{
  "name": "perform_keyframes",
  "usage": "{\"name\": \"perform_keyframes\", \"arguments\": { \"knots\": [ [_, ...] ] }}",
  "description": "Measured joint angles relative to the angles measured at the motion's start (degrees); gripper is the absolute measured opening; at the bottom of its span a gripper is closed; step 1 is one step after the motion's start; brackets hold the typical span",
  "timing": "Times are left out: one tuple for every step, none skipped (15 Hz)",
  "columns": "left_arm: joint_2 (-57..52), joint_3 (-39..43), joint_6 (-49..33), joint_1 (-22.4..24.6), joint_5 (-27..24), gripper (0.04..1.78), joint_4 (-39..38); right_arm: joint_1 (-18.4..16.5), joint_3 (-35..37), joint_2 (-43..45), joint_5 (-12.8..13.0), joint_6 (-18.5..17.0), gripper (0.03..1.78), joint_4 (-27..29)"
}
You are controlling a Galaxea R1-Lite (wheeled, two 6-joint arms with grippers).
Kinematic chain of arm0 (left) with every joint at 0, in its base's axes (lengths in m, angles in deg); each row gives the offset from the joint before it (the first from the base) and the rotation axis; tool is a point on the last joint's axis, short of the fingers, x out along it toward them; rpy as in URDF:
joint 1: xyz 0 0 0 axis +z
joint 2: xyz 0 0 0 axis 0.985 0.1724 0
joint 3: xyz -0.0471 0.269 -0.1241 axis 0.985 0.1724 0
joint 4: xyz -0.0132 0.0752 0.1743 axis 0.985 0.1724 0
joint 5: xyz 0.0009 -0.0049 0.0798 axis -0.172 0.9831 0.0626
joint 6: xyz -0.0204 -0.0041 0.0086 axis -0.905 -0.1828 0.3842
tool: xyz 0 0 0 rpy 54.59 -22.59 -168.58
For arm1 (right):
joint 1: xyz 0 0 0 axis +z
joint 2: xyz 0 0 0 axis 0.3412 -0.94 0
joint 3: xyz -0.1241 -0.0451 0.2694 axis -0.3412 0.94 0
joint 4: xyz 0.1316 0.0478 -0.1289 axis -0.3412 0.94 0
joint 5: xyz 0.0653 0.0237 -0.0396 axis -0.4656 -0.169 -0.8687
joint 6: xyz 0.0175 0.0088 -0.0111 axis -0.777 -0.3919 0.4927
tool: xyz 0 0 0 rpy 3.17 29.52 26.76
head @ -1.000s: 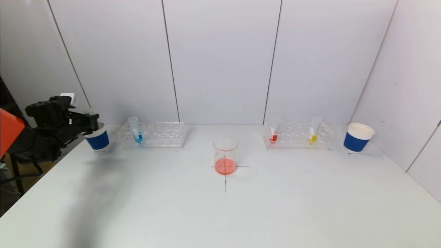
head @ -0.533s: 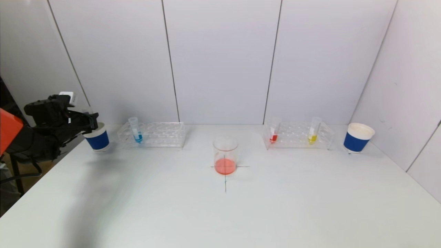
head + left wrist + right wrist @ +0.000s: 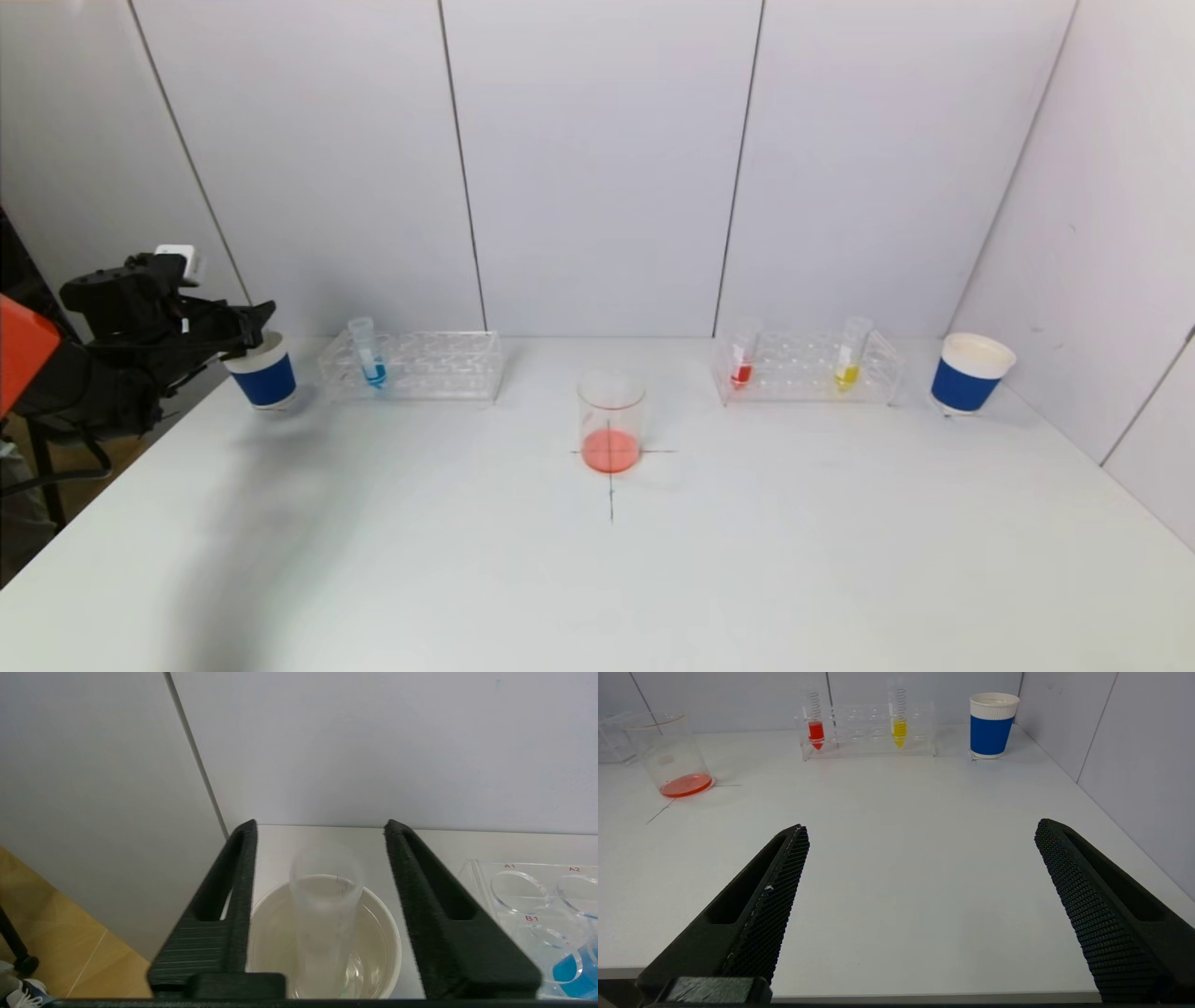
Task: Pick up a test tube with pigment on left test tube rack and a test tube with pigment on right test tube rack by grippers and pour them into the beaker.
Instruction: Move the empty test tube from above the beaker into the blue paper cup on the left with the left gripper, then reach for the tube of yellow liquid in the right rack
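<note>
The left rack holds one tube with blue pigment. The right rack holds a red tube and a yellow tube. The beaker stands at the table's centre with orange-red liquid in it. My left gripper hovers over the left blue paper cup. In the left wrist view it is open, and an empty clear tube stands in the cup, touching neither finger. My right gripper is open wide and empty over the table's front.
A second blue paper cup stands right of the right rack, close to the side wall. A black cross is drawn on the table under the beaker. The table's left edge drops off beside my left arm.
My left gripper has risen slightly over the left cup. The clear tube that showed faintly at its tip earlier no longer shows there. Nothing else has moved.
</note>
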Motion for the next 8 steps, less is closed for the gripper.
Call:
{"name": "perform_keyframes", "arguments": {
  "knots": [
    [0.0,0.0,0.0,0.0,0.0,1.21,0.0,0.0,0.0,0.0,0.0,0.0,1.76,0.0],
    [0.0,0.0,0.0,0.0,0.0,1.36,0.0,0.0,0.0,0.0,0.0,0.0,1.76,0.0],
    [0.0,0.2,0.0,0.0,0.0,1.48,0.0,0.0,0.0,0.0,0.0,0.0,1.76,0.0],
    [-0.1,0.3,0.1,0.0,0.0,1.58,-0.1,0.0,0.0,0.0,0.0,0.0,1.76,0.0],
    [-0.5,0.8,0.1,0.0,0.0,1.67,-0.3,0.0,0.0,0.0,0.0,0.0,1.76,0.0],
    [-1.1,1.8,0.2,0.0,0.0,1.73,-1.2,0.0,0.0,0.0,0.0,0.0,1.76,0.0],
    [-2.0,3.2,0.3,-0.1,0.0,1.76,-2.4,0.0,0.0,0.0,0.0,0.0,1.76,0.0],
    [-3.5,4.9,0.4,-0.3,0.0,1.77,-3.6,0.0,0.0,0.0,0.0,0.0,1.76,0.0]
  ]
}}
